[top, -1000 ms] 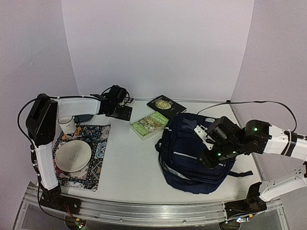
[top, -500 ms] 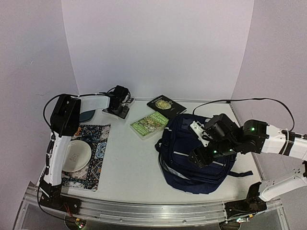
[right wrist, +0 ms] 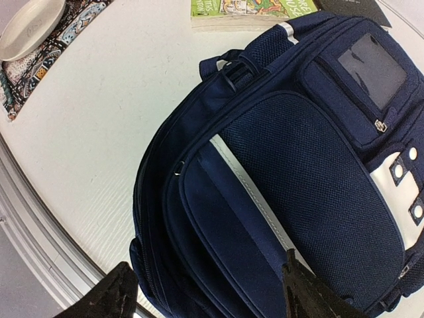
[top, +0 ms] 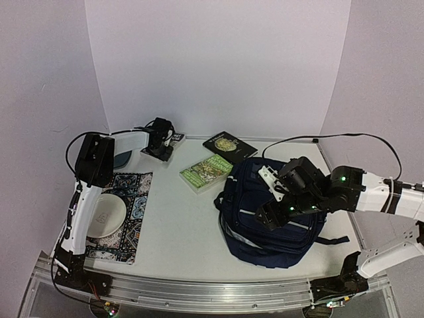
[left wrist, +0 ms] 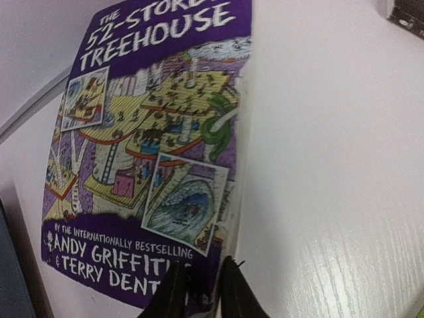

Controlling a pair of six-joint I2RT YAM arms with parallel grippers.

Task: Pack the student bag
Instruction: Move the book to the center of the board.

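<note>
Your right gripper [right wrist: 209,299] is open wide, both fingers spread and nothing between them. It hangs just above the backpack [right wrist: 298,199]. The backpack lies directly beneath that gripper on the counter [top: 179,225], front side up, so the gripper looks down on the mesh pocket and the white stripe. The white buckle patches sit off to the gripper's right, and the carry loop lies ahead of it. Further ahead, past the top of the backpack, you can see the edge of a green book [right wrist: 245,10]. Up and to the left of it, well apart from the backpack, is a pale plate [right wrist: 30,26] on a patterned mat [right wrist: 40,63].

Your left gripper [left wrist: 202,293] is reached out to the back of the counter, far from the backpack. Its fingers [left wrist: 173,291] are drawn close together and pinch the near edge of a purple book [left wrist: 146,132], "The 52-Storey Treehouse". The cover stretches away in front of the gripper, with bare counter to its right.

From above, a dark book [top: 229,144] lies between the two grippers near the back, just behind the green one.
</note>
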